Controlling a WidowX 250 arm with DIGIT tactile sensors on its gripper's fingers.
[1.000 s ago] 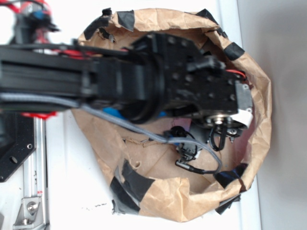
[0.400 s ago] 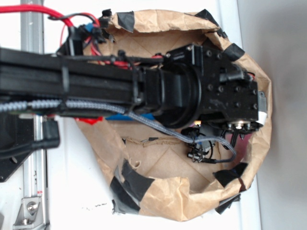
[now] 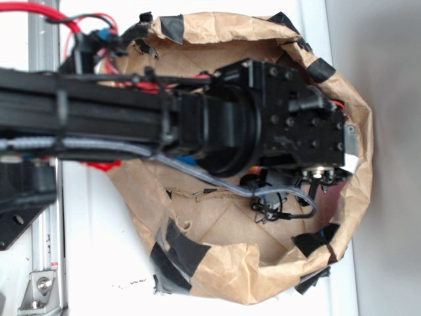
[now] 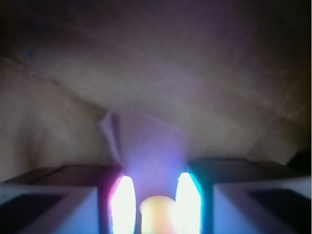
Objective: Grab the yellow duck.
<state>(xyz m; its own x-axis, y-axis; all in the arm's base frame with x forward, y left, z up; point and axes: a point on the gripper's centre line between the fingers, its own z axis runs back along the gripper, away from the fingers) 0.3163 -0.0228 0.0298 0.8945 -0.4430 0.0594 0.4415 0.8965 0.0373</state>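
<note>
We see a black robot arm (image 3: 164, 122) reaching from the left into a crumpled brown paper bag (image 3: 223, 263) patched with black tape (image 3: 181, 247). The bag sits on a white counter (image 3: 99, 250). In the wrist view, the gripper (image 4: 156, 204) points at the bag's inner wall, its two fingers (image 4: 124, 204) apart, with the yellow duck (image 4: 157, 212) showing as a pale yellow blur between them at the bottom edge. Whether they touch it, we cannot tell.

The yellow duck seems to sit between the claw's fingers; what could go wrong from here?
1. In the wrist view only the top of the yellow duck shows between the fingers, so the hold may be shallow and it could slip.
2. The paper bag wall is close; the arm might snag it.
</note>
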